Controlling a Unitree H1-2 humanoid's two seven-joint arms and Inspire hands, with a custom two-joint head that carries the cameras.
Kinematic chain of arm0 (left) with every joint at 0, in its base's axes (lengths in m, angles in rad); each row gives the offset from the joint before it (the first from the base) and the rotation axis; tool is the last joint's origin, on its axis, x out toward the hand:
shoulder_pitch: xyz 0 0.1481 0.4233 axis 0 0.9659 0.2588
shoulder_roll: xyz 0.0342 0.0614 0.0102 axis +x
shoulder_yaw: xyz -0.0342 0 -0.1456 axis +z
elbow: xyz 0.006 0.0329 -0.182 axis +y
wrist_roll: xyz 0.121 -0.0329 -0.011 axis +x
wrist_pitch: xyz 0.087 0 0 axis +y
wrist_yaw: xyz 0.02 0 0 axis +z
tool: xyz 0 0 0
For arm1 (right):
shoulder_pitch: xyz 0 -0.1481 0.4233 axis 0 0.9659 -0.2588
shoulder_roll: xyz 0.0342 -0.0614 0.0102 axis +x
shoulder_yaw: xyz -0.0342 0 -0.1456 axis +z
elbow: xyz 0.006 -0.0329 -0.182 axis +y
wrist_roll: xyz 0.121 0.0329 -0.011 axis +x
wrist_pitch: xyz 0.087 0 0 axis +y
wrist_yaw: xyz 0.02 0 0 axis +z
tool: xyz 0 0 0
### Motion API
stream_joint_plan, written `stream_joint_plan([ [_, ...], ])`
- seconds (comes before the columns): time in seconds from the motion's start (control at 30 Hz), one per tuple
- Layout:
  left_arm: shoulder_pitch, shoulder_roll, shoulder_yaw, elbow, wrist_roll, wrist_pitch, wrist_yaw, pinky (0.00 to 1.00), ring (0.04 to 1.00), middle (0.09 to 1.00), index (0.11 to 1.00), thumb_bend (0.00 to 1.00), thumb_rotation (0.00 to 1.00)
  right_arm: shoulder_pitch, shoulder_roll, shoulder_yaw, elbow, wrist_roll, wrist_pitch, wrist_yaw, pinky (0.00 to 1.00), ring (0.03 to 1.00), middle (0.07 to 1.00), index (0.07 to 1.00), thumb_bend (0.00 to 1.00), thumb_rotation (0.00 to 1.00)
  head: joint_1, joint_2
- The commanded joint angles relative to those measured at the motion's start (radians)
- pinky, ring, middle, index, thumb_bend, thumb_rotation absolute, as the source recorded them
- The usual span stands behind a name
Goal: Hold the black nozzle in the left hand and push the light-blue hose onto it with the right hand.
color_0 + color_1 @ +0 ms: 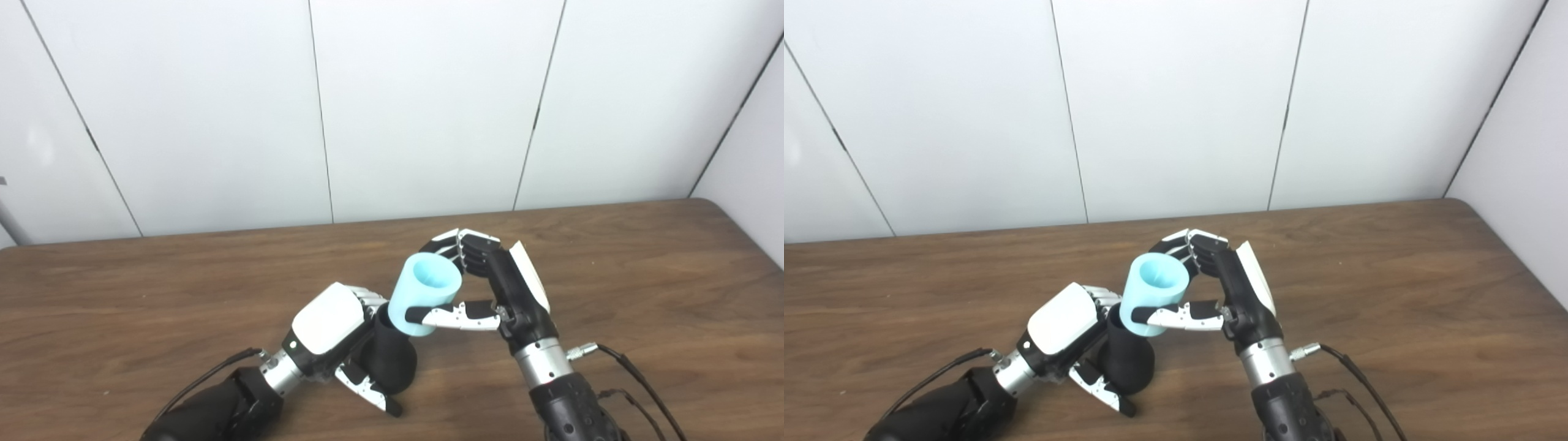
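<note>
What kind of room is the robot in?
Probably a lab or test room: a bare wooden table against plain white wall panels, with only the black nozzle and light-blue hose the robot holds.

Left robot hand (331, 331) grips the black nozzle (392, 358); right robot hand (490, 288) holds the light-blue hose (422, 294) against its top.

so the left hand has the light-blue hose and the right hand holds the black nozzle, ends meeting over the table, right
Not quite: the hands are swapped. In the left eye view the left hand holds the black nozzle, and the right hand holds the light-blue hose. Their ends do meet over the table.
</note>
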Motion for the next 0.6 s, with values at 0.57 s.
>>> stream_joint_plan([
  [0.57, 0.207, -0.086, -0.097, 0.089, -0.006, 0.003, 0.024, 0.43, 0.481, 0.506, 0.46, 0.52, 0.0, -0.047, 0.004, 0.011, -0.013, -0.118, -0.048, -0.024, 0.25, 0.328, 0.455, 0.532, 0.52, 0.0, -0.016, -0.005],
])
